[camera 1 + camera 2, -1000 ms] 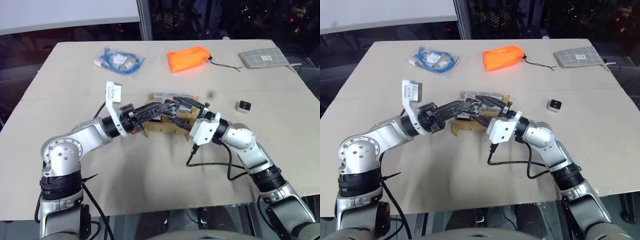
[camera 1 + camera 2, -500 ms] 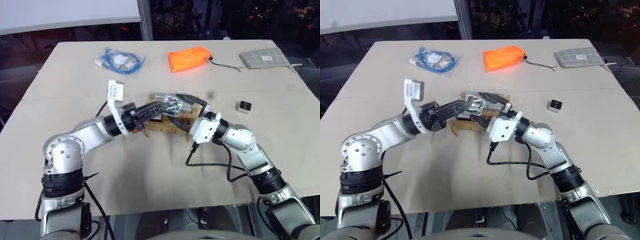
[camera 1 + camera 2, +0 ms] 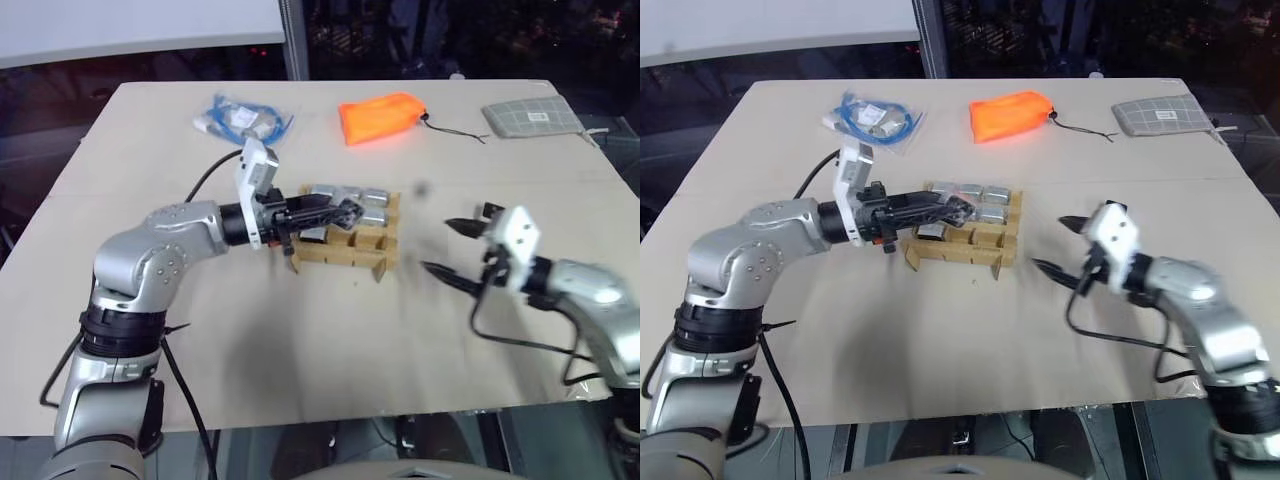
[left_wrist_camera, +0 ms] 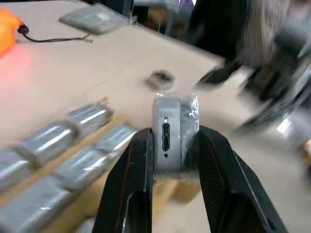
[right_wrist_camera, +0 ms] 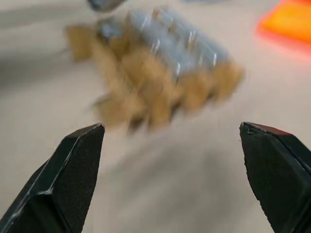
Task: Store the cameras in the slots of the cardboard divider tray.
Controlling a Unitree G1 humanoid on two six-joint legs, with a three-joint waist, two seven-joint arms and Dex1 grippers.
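A: From the head views, where do things stand?

B: The cardboard divider tray (image 3: 345,240) sits mid-counter (image 3: 300,330), its long side running left to right. Silver cameras (image 3: 340,193) lie in its far slots, long axes along the tray. The left claw (image 3: 345,210) reaches level over the tray from the left, clenched on one camera (image 3: 958,207). The right claw (image 3: 452,248) hangs well to the right of the tray, released, its fingers spread wide and pointing back toward the tray.

A: What else is on the counter?

B: A blue cable bag (image 3: 243,120), an orange pouch (image 3: 382,116) and a grey checked pouch (image 3: 528,117) along the far edge.

A: What does the left wrist view add?

B: The held camera (image 4: 176,138) stands on edge between the two black fingers (image 4: 133,184), a narrow side with a port slot facing the lens, above the rows of stored cameras. Beyond it lies a small dark object (image 4: 162,78) on the counter, too blurred to name.

A: And the right wrist view?

B: The tray (image 5: 146,82), seen blurred from its right end, framed between the parted fingers (image 5: 68,170) and apart from them.
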